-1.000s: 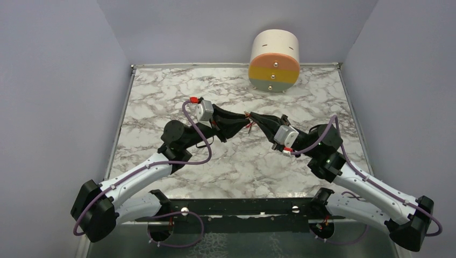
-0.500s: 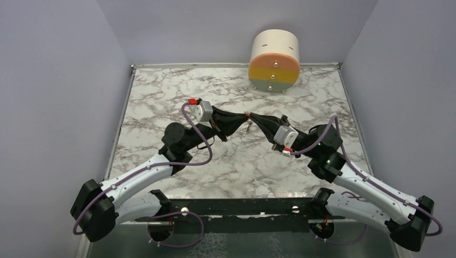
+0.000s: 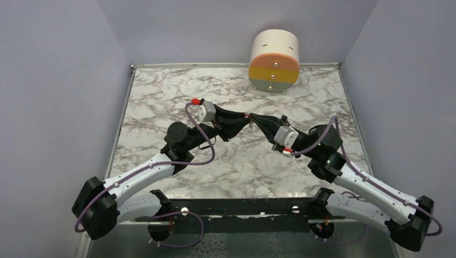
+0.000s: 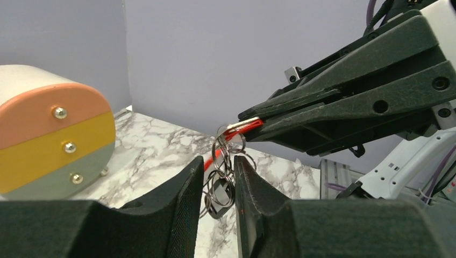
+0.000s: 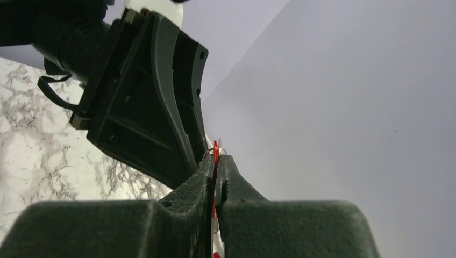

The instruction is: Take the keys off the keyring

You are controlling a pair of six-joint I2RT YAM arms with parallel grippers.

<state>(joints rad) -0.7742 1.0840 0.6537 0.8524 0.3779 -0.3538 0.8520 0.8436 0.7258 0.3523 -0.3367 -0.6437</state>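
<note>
The step in hand looks like taking a key off the keyring [image 4: 231, 142]. It hangs above the tabletop [image 3: 161, 97], on the near side of the round box [image 3: 274, 61]. The right gripper [image 5: 216, 158] is clenched on its red clip [image 4: 244, 127]. The left gripper [image 4: 219, 166] holds its fingers a little apart around the dark-headed key [image 4: 219, 194], with no clear pinch. Next, I think, they must close on this key alone and work it along the ring.
</note>
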